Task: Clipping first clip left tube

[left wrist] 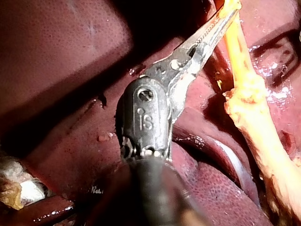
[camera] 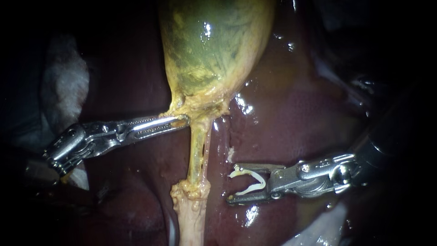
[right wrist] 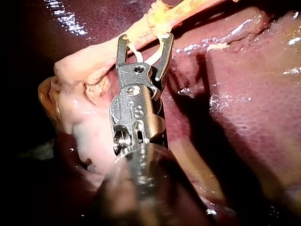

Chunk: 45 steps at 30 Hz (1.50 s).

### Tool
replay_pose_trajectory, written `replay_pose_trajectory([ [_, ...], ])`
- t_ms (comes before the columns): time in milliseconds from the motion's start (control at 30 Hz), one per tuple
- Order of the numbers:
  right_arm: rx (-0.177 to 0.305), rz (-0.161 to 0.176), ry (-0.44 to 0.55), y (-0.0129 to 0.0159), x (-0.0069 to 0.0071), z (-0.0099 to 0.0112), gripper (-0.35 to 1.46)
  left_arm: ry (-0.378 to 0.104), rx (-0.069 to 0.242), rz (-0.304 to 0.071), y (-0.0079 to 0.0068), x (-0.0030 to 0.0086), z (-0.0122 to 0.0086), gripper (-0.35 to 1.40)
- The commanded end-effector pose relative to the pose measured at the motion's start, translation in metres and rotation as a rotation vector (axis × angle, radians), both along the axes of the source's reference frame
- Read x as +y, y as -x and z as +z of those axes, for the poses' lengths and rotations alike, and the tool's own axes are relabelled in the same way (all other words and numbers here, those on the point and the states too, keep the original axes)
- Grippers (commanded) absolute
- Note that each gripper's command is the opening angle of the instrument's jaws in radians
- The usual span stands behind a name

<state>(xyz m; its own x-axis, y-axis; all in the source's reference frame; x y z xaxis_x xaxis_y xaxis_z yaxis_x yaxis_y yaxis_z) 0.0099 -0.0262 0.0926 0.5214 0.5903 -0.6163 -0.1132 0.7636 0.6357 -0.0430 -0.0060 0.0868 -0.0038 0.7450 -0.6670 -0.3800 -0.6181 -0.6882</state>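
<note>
Widely agape right instrument, clip within.

Yellow-green gallbladder over dark red liver; white cloth at left edge.

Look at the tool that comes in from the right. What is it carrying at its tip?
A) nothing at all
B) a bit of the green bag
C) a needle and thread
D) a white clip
D: in the endoscope view the right instrument carries a white clip at its tip, with the clip's two legs spread open.
</note>
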Motion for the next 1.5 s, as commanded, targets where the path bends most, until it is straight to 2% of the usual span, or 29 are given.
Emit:
replay_pose_trajectory([
  [33,0.000,0.000,0.000,0.0000,0.0000,0.0000,0.59,0.000,0.000,0.000,0.0000,0.0000,0.0000,-0.35],
  [267,0.000,0.000,0.000,0.0000,0.0000,0.0000,0.59,-0.001,-0.001,0.000,0.0000,0.0001,0.0000,-0.35],
  [367,0.000,0.000,0.000,0.0000,0.0000,0.0000,0.59,-0.009,0.005,0.013,-0.0003,0.0006,-0.0003,-0.35],
  [600,-0.002,0.002,-0.005,0.0000,-0.0001,-0.0001,0.59,-0.044,0.016,0.066,-0.0019,0.0026,-0.0020,-0.35],
  [767,-0.013,0.019,-0.035,-0.0002,-0.0002,-0.0002,0.59,-0.039,0.049,0.123,-0.0030,0.0042,-0.0038,-0.35],
  [1000,-0.025,0.039,-0.065,-0.0010,-0.0003,-0.0004,0.59,-0.052,0.091,0.186,-0.0039,0.0058,-0.0059,-0.32],
  [1300,-0.034,0.055,-0.078,-0.0030,-0.0001,-0.0009,0.58,-0.083,0.133,0.235,-0.0040,0.0058,-0.0072,-0.35],
  [1500,-0.045,0.076,-0.088,-0.0056,0.0004,-0.0005,0.56,-0.087,0.142,0.242,-0.0039,0.0057,-0.0074,-0.35],
])
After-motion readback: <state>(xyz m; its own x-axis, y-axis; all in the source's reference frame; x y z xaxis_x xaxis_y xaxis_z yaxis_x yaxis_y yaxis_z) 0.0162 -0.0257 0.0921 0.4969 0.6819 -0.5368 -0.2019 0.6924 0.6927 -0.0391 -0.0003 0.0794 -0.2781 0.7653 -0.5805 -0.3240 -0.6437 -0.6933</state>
